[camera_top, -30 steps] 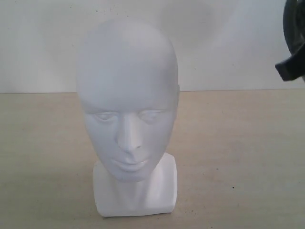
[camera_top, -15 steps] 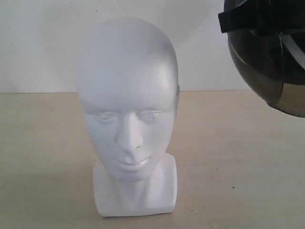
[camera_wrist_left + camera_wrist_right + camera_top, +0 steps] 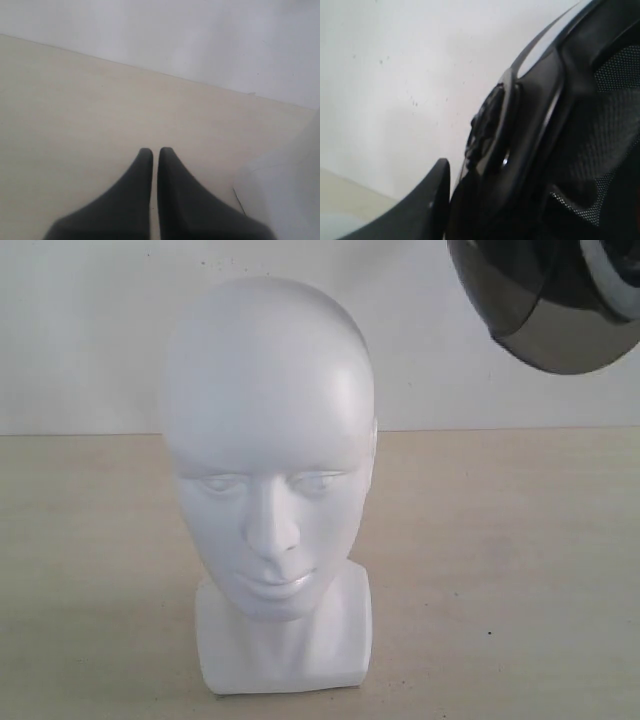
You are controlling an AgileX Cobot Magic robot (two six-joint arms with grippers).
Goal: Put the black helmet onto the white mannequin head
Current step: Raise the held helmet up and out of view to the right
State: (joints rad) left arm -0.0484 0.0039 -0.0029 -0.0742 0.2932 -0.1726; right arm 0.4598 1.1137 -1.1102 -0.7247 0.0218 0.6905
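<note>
**Helmet aloft beside the head**

The matte black helmet (image 3: 560, 310), smoky curved visor showing, hangs high to the right of the glossy white mannequin head (image 3: 268, 440), apart from it. The right gripper (image 3: 447, 197) pinches its rim. The left gripper (image 3: 155, 152), pressed together, hovers over the pale beige worktop (image 3: 500, 560).

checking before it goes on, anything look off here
Nothing damaged or spilled. The white mannequin head stands upright and bare on the table; the black helmet hangs tilted in the air, clear of it.
</note>
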